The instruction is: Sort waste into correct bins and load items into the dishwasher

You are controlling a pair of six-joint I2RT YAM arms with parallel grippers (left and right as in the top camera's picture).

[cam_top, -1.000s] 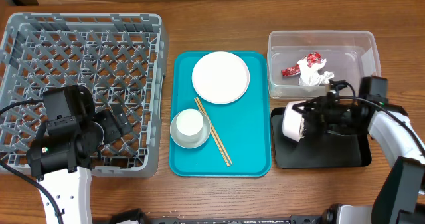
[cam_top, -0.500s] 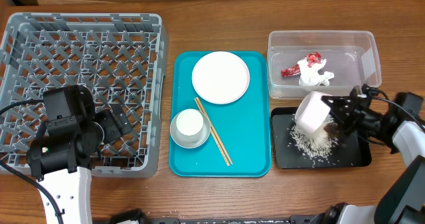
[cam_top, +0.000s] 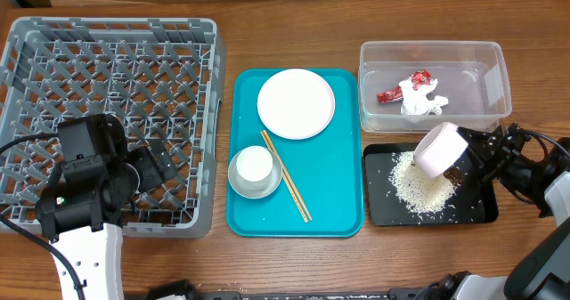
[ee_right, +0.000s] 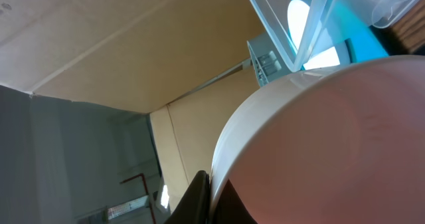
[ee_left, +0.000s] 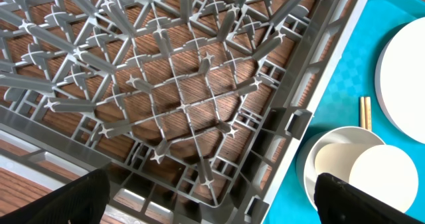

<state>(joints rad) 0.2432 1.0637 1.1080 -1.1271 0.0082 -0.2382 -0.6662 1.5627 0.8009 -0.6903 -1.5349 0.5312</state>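
My right gripper is shut on the rim of a white bowl, held tilted over the black tray. A heap of white rice lies on that tray under the bowl. In the right wrist view the bowl fills the lower right of the frame, with a dark finger on each side of its rim. The red wrapper and white tissue lie in the clear tub. My left gripper stands open above the near right corner of the grey dishwasher crate, holding nothing.
A teal tray between crate and bins carries a large white plate, wooden chopsticks and a white dish with a smaller one nested inside. The clear tub stands just behind the black tray.
The right gripper carried the bowl from the black tray's left edge toward its right and tipped it. Rice spilled out onto the black tray. The left arm stayed still.
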